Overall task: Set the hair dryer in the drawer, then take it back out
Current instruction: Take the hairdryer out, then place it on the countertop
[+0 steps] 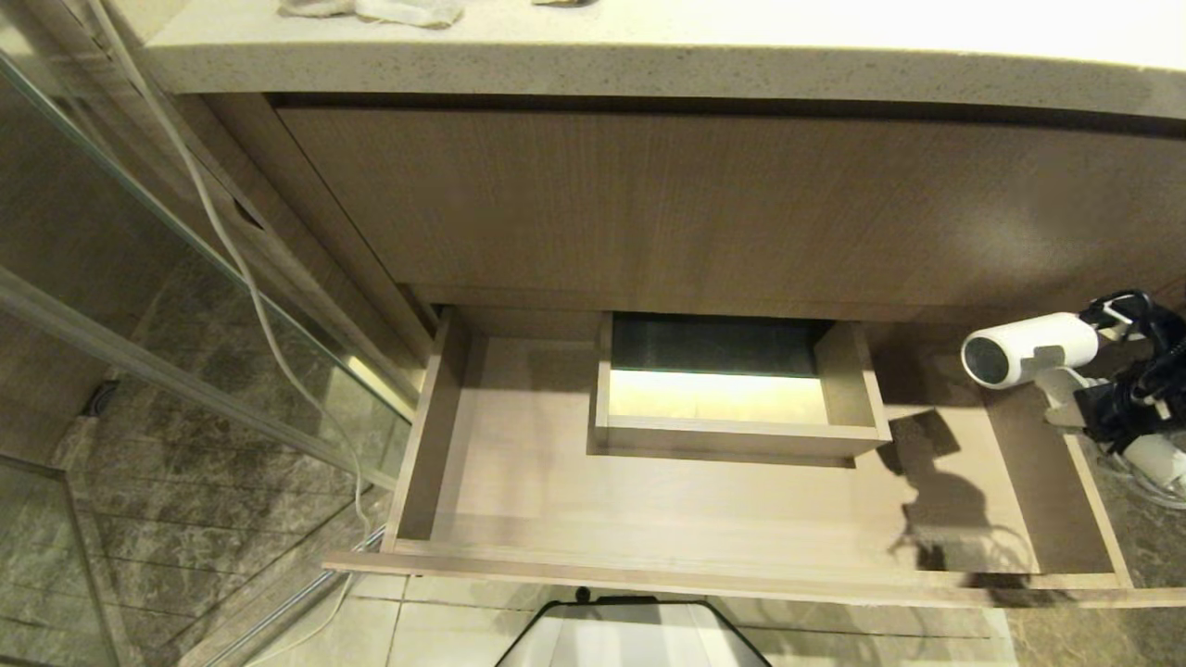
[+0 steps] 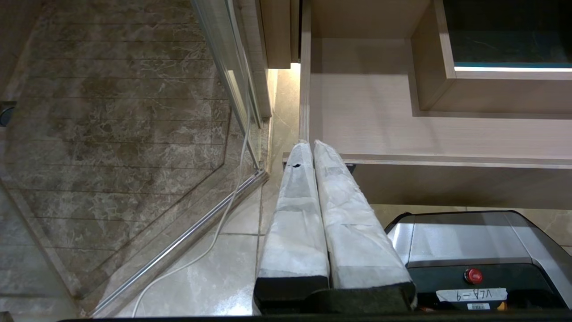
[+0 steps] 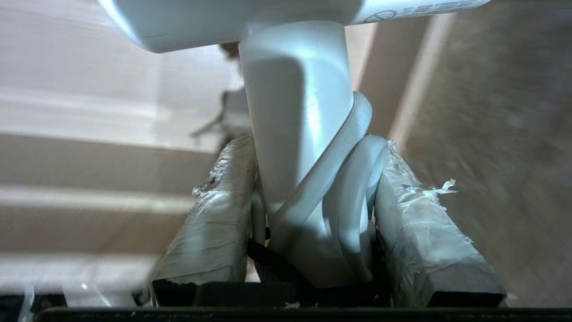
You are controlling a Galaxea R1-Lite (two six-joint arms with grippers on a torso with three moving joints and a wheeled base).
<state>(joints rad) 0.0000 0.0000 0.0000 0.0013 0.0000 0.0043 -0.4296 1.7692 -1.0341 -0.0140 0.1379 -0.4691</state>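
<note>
**Hair dryer clamped in right gripper, over right end of open drawer**

Hair dryer (image 1: pixel 1028 357) in the air above the drawer's right end, barrel level, nozzle pointing left in the head view. Its handle (image 3: pixel 299 147) runs down between the two padded fingers (image 3: pixel 214 223) of the right gripper (image 1: pixel 1126 408); jaws clamped on the handle with the wrapped white cord (image 3: pixel 353 179) caught in the grip too. Barrel sits just past the fingertips.

Drawer (image 1: pixel 519 463) pulled wide open, floor bare, boxed cutout (image 1: pixel 741 435) at the middle back. Dryer's shadow falls on the drawer floor right of the cutout. Wood panel (image 1: pixel 704 204) and countertop (image 1: pixel 649 65) above. Long thin white cable (image 1: pixel 259 315) hangs down at left by the glass partition (image 1: pixel 139 278).

Left gripper (image 2: pixel 313 147) parked low near the drawer's front left corner, jaws together, holding nothing.
</note>
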